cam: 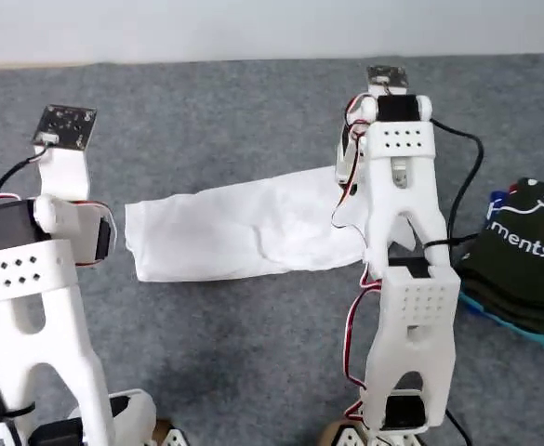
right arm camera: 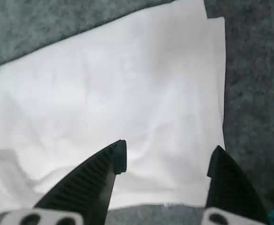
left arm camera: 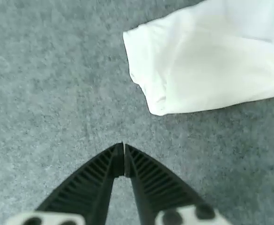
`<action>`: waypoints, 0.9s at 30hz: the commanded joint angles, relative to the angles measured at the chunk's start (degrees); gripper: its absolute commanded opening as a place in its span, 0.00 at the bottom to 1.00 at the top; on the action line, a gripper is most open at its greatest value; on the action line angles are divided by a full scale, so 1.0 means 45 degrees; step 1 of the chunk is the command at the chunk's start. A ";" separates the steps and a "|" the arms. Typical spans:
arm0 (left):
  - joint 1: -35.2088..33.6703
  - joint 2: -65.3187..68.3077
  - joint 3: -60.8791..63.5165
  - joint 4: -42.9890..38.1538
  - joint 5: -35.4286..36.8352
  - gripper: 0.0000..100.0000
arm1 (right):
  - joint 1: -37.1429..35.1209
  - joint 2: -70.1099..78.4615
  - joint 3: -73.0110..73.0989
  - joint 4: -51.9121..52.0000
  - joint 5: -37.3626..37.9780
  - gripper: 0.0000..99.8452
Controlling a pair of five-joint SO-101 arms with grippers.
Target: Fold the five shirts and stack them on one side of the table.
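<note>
We see L gripper (left arm camera: 124, 154) pinched closed w/ nothing in it, white shirt (left arm camera: 211, 61) just ahead. R gripper (right arm camera: 168, 157) spread wide, holding nothing, shirt right beneath its tips.

The counter (cam: 253, 372) is grey and felt-like, stretching away on every side of the right claw (right arm camera: 169, 147). Beyond that claw a plain pale wall (cam: 206, 28) borders its far edge. The light is soft and even.

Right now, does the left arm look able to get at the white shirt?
Probably yes. The left gripper sits over the table just short of the shirt and its edge, with nothing between them. Its fingers are shut, so they would have to open first.
</note>
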State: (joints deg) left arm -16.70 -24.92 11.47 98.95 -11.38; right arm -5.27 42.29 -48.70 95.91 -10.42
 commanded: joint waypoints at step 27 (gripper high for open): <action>0.0039 -0.0352 -0.0010 0.0313 0.0059 0.01 | 0.0342 0.2745 -0.1543 -0.1143 0.1680 0.03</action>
State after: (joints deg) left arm -16.70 -24.92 11.65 98.95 -11.38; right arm -2.20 56.88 -52.04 87.74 -7.60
